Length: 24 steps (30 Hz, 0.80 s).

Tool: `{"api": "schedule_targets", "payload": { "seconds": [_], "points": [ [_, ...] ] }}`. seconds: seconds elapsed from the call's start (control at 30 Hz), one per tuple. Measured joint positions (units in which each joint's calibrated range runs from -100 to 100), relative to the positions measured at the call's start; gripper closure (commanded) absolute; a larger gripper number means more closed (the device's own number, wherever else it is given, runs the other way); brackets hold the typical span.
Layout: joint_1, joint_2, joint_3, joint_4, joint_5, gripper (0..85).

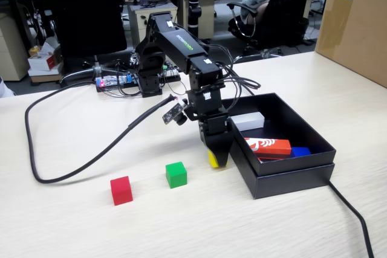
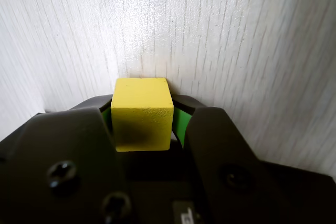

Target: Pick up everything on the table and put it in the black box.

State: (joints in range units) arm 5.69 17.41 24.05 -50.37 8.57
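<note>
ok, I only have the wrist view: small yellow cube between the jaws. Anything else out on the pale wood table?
Observer: Two more: a small green cube and a small red cube, both on the table, left of the gripper in the fixed view.
Operator: Where's the box?
Observer: The shallow black cardboard box stands right of the gripper, its near-left wall close beside it.
Operator: What's inside?
Observer: A white rectangular block, a red-and-white printed block and something blue, partly hidden.
</note>
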Motion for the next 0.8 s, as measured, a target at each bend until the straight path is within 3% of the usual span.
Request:
{"api": "schedule_targets", "payload": {
  "seconds": [0.47, 0.8],
  "points": [
    [-1.51, -32.1, -4.29, -6.5, -0.24, 84.6],
    [7.08, -41.94, -1.55, -6.58, -2.05, 84.6]
  ]
}}
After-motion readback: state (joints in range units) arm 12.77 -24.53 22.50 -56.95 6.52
